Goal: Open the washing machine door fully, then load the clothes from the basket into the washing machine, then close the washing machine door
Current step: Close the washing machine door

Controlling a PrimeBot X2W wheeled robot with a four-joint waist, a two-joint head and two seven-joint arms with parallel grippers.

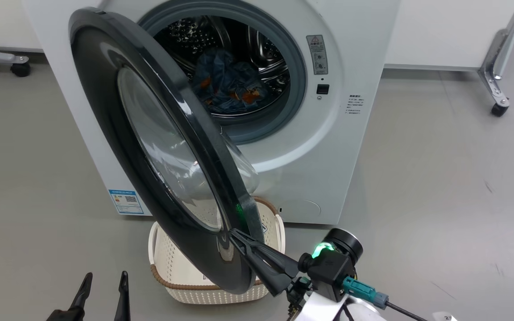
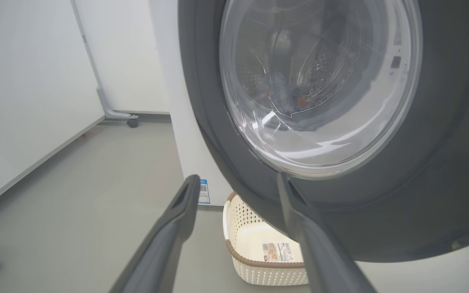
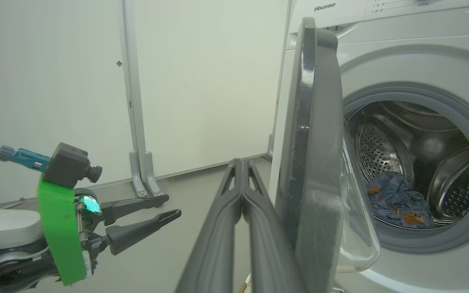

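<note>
Large round glossy black washing machine door (image 1: 105, 111), clear glass bowl window at centre, was partly open. It was hinged on the robot's left and hung over the small cream-white perforated plastic basket (image 1: 214, 295) on the grey floor (image 1: 417, 178).

Blue bear-print clothes (image 1: 228, 84) lay bunched inside the shiny perforated steel drum (image 1: 266, 49) of the big white front-loading washing machine (image 1: 310, 147).

Right gripper (image 1: 235, 235): two long dark fingers pressed together, nothing between them, tips at the door's lower rim on its outer side. Contact could not be confirmed.

Left gripper (image 1: 104, 280): fingers spread wide, empty, low at the left, apart from the door and basket.
</note>
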